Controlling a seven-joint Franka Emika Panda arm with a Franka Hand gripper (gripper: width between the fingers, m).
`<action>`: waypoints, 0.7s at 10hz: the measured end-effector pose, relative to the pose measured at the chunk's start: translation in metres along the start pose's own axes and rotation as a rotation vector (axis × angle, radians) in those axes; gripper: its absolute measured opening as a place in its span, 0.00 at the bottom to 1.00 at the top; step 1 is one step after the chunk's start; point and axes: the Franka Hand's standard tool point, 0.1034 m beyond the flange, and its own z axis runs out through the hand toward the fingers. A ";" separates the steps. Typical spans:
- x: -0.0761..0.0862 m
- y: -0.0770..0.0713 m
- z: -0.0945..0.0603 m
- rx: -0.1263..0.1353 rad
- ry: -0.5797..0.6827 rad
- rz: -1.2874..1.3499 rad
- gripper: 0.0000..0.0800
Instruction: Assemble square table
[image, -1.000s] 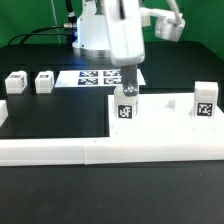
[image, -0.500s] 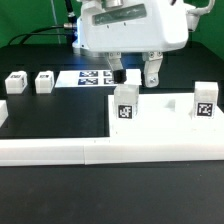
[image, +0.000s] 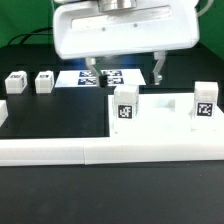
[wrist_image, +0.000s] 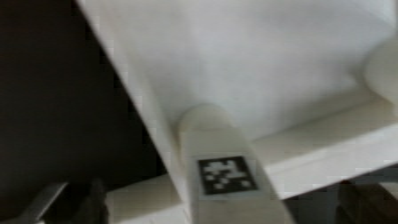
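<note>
Tool (image: 127, 72): fingers wide apart, empty, raised near the slab's far edge.
Square table slab (image: 160, 130): flat on the tabletop (image: 50, 115), against the border wall (image: 50, 150).
Central leg block (image: 125, 106), edge leg block (image: 205, 103): upright on the slab.
Outer loose block (image: 15, 83), inner loose block (image: 44, 81): tabletop, exterior view's left.
</note>
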 end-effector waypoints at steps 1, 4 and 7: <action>0.001 0.000 0.000 -0.011 -0.004 -0.048 0.81; -0.010 0.010 0.013 -0.015 -0.067 -0.059 0.81; -0.025 0.004 0.058 -0.028 -0.184 -0.055 0.81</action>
